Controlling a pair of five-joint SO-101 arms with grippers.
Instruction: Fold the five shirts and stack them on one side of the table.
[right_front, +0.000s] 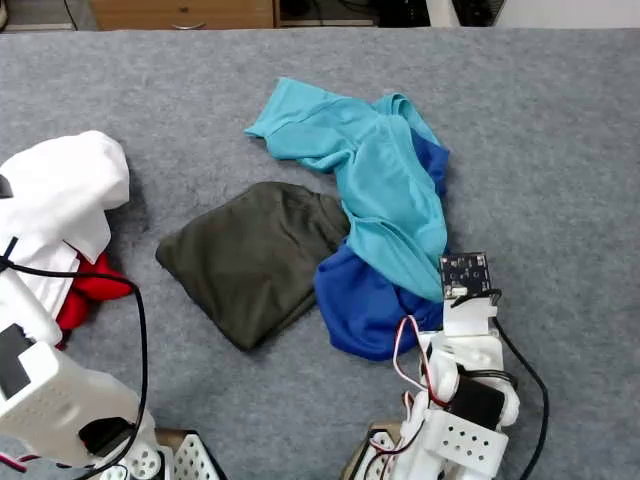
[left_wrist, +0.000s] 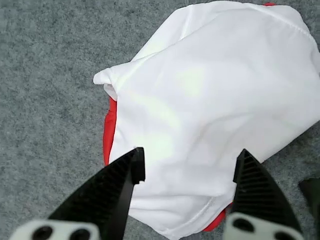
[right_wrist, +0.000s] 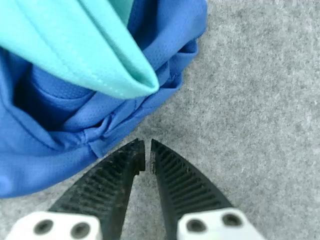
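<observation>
Blue shirt (right_wrist: 50, 150), beside the olive shirt (right_front: 255, 255) and under the teal shirt (right_wrist: 75, 45), lies just ahead of the right pincer (right_wrist: 147, 156), tips together, empty; left pincer (left_wrist: 187, 165), apart, hangs over the white shirt (left_wrist: 210, 100).

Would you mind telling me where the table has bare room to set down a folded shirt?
The widest bare table lies right of the turquoise shirt and blue shirt; a strip also runs between the white shirt and the olive shirt. The centre is crowded.
</observation>
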